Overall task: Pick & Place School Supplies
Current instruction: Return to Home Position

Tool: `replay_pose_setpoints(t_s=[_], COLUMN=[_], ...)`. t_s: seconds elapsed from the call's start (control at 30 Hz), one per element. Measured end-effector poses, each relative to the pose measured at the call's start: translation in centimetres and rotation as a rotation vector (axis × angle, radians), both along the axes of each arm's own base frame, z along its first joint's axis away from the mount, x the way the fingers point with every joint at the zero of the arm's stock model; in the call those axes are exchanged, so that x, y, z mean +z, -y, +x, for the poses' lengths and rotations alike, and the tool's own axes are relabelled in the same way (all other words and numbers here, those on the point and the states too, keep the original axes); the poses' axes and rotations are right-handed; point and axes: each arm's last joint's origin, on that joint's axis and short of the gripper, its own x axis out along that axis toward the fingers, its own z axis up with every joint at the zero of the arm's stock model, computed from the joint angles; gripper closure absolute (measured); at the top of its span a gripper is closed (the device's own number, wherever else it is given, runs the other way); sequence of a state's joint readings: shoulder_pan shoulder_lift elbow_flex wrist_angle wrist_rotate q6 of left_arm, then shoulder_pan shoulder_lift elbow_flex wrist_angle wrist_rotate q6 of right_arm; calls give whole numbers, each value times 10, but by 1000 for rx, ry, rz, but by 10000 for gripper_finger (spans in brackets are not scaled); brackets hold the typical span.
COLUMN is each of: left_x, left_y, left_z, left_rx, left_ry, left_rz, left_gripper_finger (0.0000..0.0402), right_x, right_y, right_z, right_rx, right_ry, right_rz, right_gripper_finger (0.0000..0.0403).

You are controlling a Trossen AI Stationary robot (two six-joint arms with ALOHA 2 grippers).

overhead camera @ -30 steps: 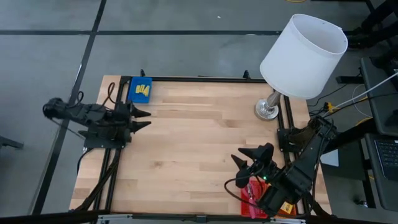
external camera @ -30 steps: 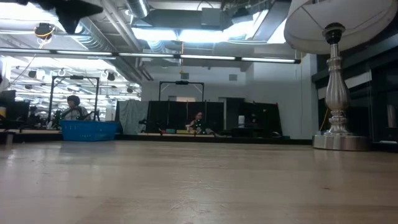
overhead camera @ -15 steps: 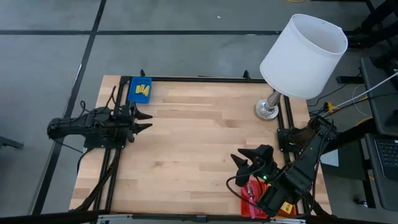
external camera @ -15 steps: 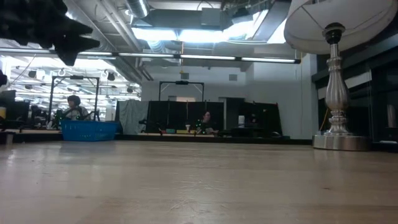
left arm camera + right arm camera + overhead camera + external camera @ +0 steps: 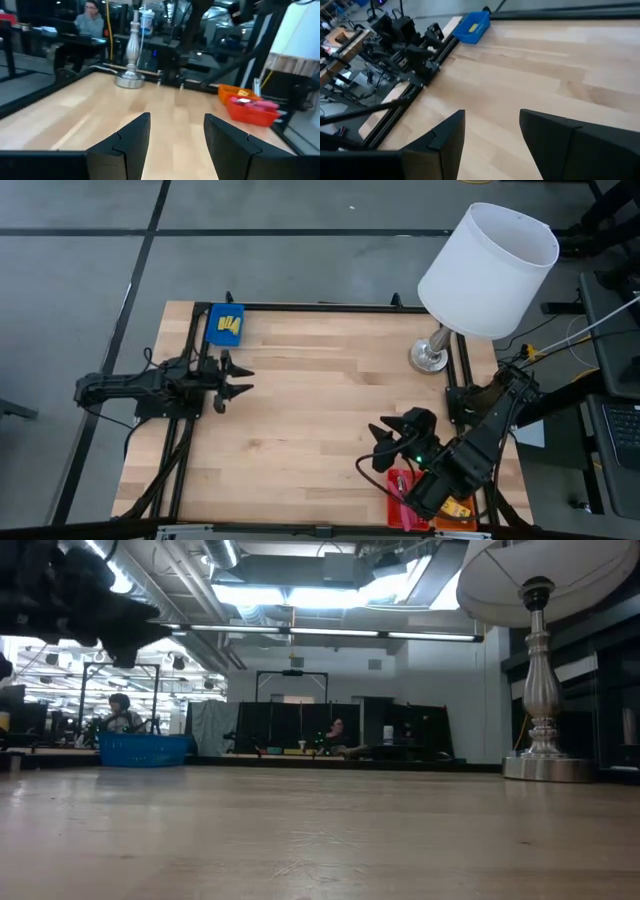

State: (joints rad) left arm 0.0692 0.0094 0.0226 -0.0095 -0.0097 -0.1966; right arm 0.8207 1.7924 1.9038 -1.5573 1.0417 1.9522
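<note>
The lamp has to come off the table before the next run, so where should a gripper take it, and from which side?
Probably take the lamp by its slim metal stem, between shade and base. Come in level from the open middle of the table: the wide shade covers the stem from above, and the round base looks too broad to grip.
</note>
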Motion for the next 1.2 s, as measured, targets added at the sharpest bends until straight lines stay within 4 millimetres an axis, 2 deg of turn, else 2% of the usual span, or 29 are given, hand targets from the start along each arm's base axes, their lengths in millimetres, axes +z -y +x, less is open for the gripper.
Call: replay_pose_setpoints(t_s=[0.2, 0.43, 0.53, 0.63, 0.73, 0.83, 0.9, 0.97, 1.1, 1.2], left_x=[-4, -3, -3, -3, -3, -3, -3, -3, -3, -3], left_y=[-1, 1, 1, 1, 1, 1, 1, 1, 1, 1], left_z=[2, 2, 2, 2, 2, 2, 2, 2, 2, 2], left_rx=[46, -44, -39, -39, -38, -38, -37, -36, -36, -36], left_ry=[-14, 16, 11, 13, 13, 13, 13, 13, 13, 13], left_rz=[67, -185, -225, -235, -235, -235, -235, -235, -235, -235], left_gripper_finger=[220, 220, 220, 220, 220, 220, 220, 220, 220, 220], right_x=[0, -2, -7, -25, -57, -95, -116, -126, -123, -100], right_y=[0, 3, 10, 20, 33, 48, 60, 75, 121, 153], right_z=[0, 7, 19, 40, 68, 102, 122, 138, 154, 155], right_rx=[13, 63, 94, 138, 201, 357, 487, 602, 719, 795], right_ry=[-24, -99, -171, -274, -326, -317, -225, -91, 81, 158], right_rz=[-2, -72, -144, -211, -249, -253, -272, -307, -378, -477], right_gripper_finger=[211, 211, 211, 211, 211, 213, 218, 225, 243, 256])
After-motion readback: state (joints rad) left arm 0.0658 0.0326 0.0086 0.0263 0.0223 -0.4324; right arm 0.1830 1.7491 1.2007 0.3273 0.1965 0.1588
